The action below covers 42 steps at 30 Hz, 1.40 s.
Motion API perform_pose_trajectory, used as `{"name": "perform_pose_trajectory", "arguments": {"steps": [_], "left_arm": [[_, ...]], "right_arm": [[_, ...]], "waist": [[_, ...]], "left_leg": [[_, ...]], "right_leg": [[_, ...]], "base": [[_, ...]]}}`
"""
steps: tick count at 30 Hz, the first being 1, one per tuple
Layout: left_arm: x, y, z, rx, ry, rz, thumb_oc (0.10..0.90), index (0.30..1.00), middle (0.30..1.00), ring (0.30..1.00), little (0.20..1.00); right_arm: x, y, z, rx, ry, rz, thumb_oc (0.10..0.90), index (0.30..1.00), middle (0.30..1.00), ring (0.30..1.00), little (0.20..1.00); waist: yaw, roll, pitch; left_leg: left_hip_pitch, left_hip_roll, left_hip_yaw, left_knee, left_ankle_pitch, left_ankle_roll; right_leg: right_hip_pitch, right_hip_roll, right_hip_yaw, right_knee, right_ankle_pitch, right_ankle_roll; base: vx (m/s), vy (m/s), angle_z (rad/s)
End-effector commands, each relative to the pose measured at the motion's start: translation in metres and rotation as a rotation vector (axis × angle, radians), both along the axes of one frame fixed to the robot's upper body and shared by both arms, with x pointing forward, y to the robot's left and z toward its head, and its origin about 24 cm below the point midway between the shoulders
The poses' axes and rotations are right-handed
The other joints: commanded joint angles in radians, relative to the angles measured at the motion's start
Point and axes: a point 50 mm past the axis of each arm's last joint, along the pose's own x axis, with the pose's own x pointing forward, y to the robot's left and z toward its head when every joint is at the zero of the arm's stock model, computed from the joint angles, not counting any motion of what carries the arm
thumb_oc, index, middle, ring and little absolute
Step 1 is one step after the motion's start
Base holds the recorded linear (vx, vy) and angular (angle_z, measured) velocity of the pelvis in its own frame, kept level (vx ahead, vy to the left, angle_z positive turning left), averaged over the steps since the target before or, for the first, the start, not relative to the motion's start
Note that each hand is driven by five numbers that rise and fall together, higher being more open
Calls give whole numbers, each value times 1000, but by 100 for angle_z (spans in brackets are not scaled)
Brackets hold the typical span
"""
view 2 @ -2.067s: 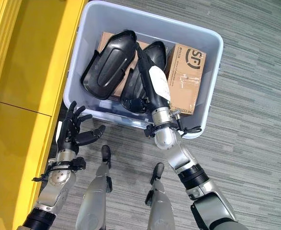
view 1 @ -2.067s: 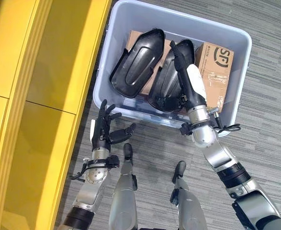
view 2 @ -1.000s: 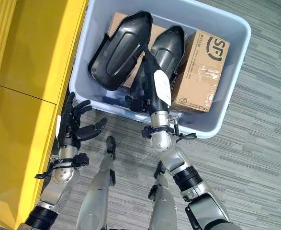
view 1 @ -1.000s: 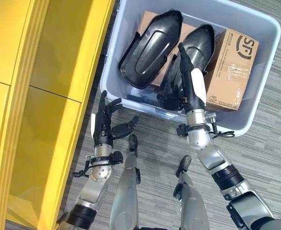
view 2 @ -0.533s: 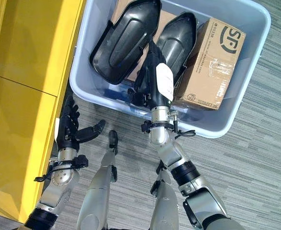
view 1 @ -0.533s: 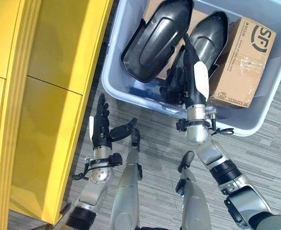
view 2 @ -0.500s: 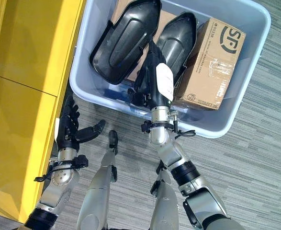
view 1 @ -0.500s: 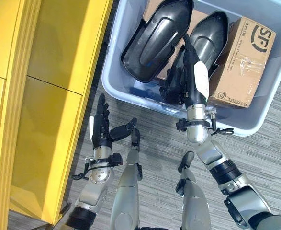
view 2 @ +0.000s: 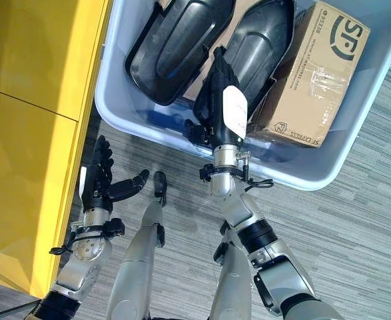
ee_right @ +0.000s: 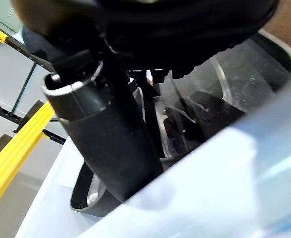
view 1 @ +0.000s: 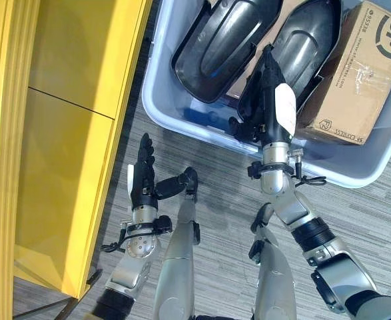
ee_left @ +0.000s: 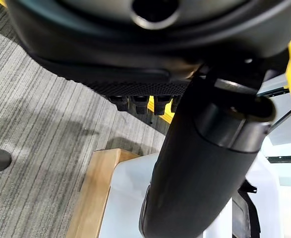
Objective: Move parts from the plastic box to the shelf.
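Note:
The pale blue plastic box (view 1: 202, 133) stands on the carpet and holds two black shell-shaped parts. One part (view 1: 222, 40) lies at the box's left, the other (view 1: 312, 40) in the middle. My right hand (view 1: 265, 93) reaches over the near wall, its fingers stretched flat along the middle part's left edge and its thumb (ee_right: 105, 139) sticking out. The right wrist view shows that glossy part (ee_right: 200, 114) past the fingers. My left hand (view 1: 142, 187) hovers over the floor beside the yellow shelf (view 1: 62, 133), fingers straight, thumb spread, holding nothing.
A brown cardboard carton (view 1: 365, 67) fills the box's right side, tight against the middle part. The yellow shelf runs along the whole left side. Grey striped carpet (view 1: 375, 227) lies in front of and right of the box.
The camera has moved, so the box sits higher in the picture. My right hand stays on the middle black part; the left hand has shifted and come down a little.

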Motion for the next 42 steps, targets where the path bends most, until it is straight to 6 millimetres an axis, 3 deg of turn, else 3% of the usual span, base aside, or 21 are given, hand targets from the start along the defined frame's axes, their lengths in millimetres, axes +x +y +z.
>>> {"name": "perform_pose_trajectory", "arguments": {"steps": [1, 21, 35, 42], "left_arm": [[-4, 5, 36, 47, -194, 19, 900, 1000, 1000, 1000, 1000], [-9, 13, 39, 69, -221, 39, 900, 1000, 1000, 1000, 1000], [-6, 12, 39, 53, -219, 32, 900, 1000, 1000, 1000, 1000], [-5, 10, 42, 42, -227, 19, 900, 1000, 1000, 1000, 1000]], "right_arm": [[-9, 1, 19, -62, -154, -5, 900, 1000, 1000, 1000, 1000], [-26, -37, 12, -264, -239, -181, 900, 1000, 1000, 1000, 1000], [-4, -49, -8, -258, -98, -265, 900, 1000, 1000, 1000, 1000], [8, -51, -6, -253, -60, -294, 900, 1000, 1000, 1000, 1000]], "waist": [[-16, 1, -4], [-46, -20, -4], [-36, -3, -4], [-28, 9, -4]], "left_leg": [[-26, 31, 21, 141, -181, -35], [-11, 34, 21, 141, -185, -38], [-37, 32, 17, 143, -183, -37], [-61, 30, 14, 155, -186, -35]], "right_leg": [[33, 12, 56, -59, 38, -22], [42, 16, 61, -55, 31, -18], [5, 16, 62, -36, 24, -21], [-19, 15, 65, -22, 19, -23]], "base": [[0, 0, 0], [0, 0, 0], [1, 0, 0], [0, 0, 0]]}}
